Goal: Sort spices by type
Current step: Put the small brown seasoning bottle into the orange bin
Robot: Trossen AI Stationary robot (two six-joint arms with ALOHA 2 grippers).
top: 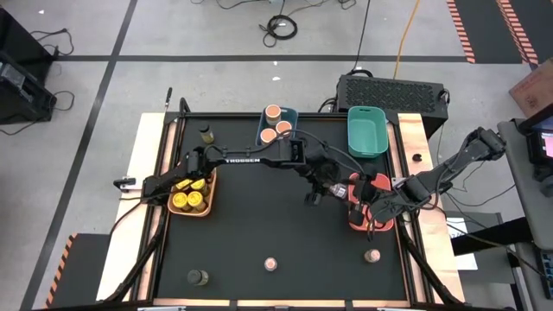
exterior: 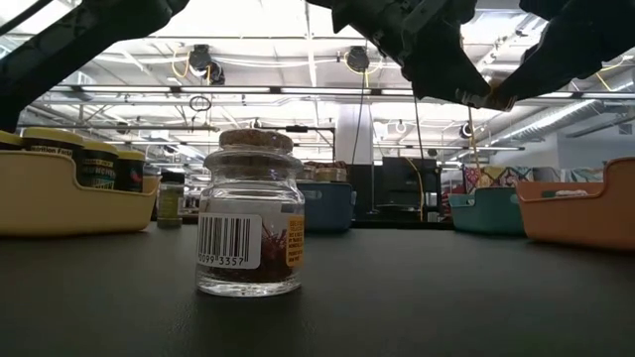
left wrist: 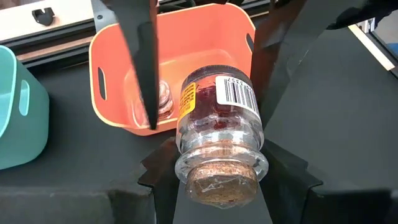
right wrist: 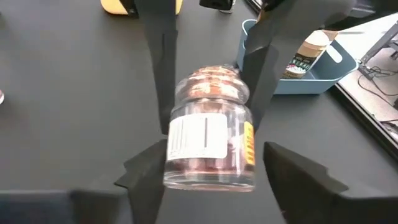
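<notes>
Right now, both grippers are at one glass jar over the red bin (top: pixel 383 226) at right of frame.

Left gripper (left wrist: pixel 205 124) clamps a cork-topped jar (left wrist: pixel 219 134); right gripper (right wrist: pixel 208 118) is open around the same jar (right wrist: pixel 208 146).

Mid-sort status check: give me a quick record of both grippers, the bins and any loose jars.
left gripper: beside red bin, shut on cork-topped jar
right gripper: over red bin, open around the same jar
red bin contents: one jar in bin visible
orange bin: yellow-lidded jars
blue bin: peach-topped jars
loose on table: two pinkish-topped jars, two olive jars
</notes>
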